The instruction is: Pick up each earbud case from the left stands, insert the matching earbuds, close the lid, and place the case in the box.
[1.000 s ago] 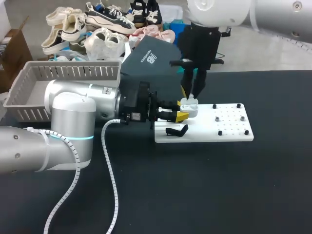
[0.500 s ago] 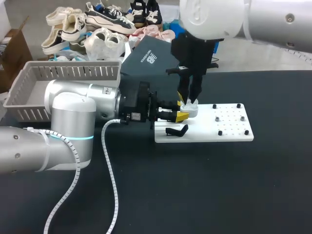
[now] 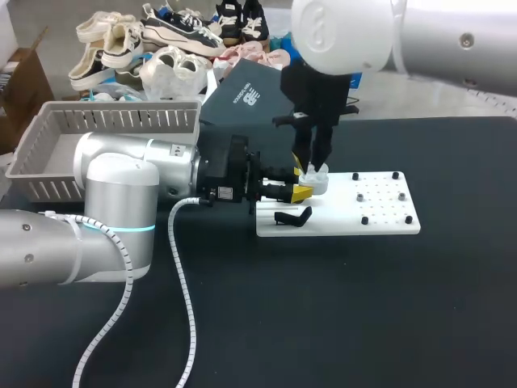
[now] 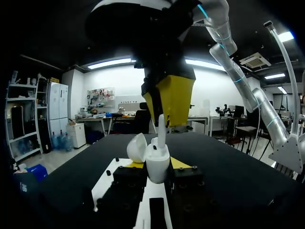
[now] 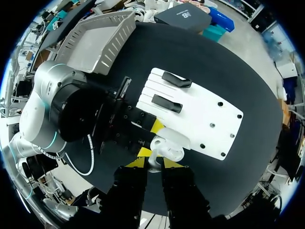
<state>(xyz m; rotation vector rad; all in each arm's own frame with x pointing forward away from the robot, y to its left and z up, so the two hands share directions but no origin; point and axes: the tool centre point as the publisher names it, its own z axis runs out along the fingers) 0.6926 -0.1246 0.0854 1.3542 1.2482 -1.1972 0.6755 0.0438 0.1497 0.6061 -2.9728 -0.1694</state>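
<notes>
Standing open, rounded white earbud case [image 4: 157,166], earbud [image 4: 161,128] upright

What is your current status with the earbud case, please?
Left gripper shut on earbud case, lid open. Right gripper shut on earbud, just above the case's opening. Nothing blocking.

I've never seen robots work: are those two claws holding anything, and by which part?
Left claw grips the open earbud case by its lower body. Right claw pinches an earbud by its top end, over the case.
</notes>
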